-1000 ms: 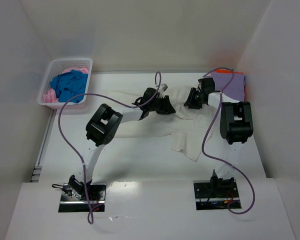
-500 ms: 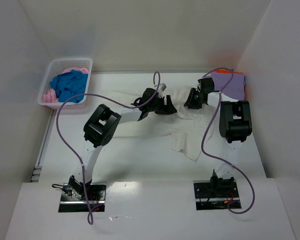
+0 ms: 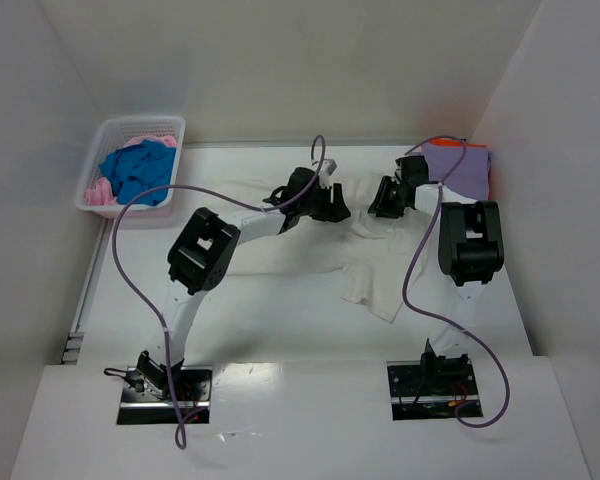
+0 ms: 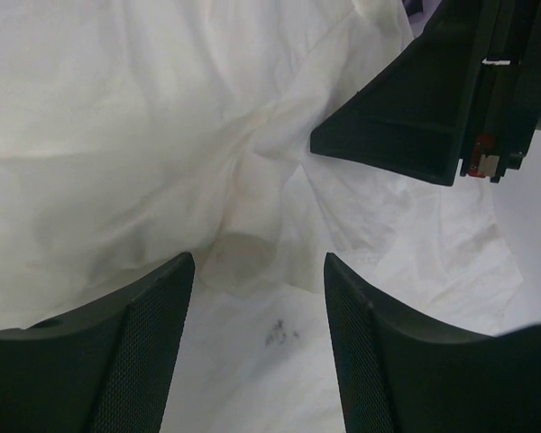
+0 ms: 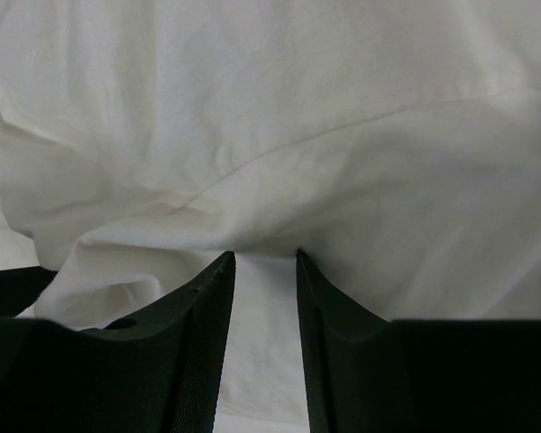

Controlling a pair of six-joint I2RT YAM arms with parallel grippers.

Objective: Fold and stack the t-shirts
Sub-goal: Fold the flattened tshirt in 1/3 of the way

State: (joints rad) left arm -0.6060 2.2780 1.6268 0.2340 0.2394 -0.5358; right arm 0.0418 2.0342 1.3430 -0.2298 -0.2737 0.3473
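Purple shirt [image 3: 460,170] stacked on orange shirt [image 3: 441,143]. Cream shirt [image 3: 370,278] unfolded: left hand [image 4: 257,271] wide above, right hand [image 5: 264,262] part open at cloth. Blue shirt [image 3: 138,172], pink shirt [image 3: 98,192] wait in basket [image 3: 110,128].

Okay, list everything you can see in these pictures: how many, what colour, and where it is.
cream-white t-shirt: 1, cream-white, rumpled across mid-table
lavender t-shirt: 1, lavender-purple, far right corner
orange t-shirt: 1, orange, under the lavender t-shirt, only its edges showing
basket: 1, white lattice, far left corner
blue t-shirt: 1, blue, in the basket
pink t-shirt: 1, pink, in the basket
table: 1, white
cables: 2, purple, one along each arm
left gripper: 1, black, open over the cream-white t-shirt
right gripper: 1, black, part open over the cream-white t-shirt
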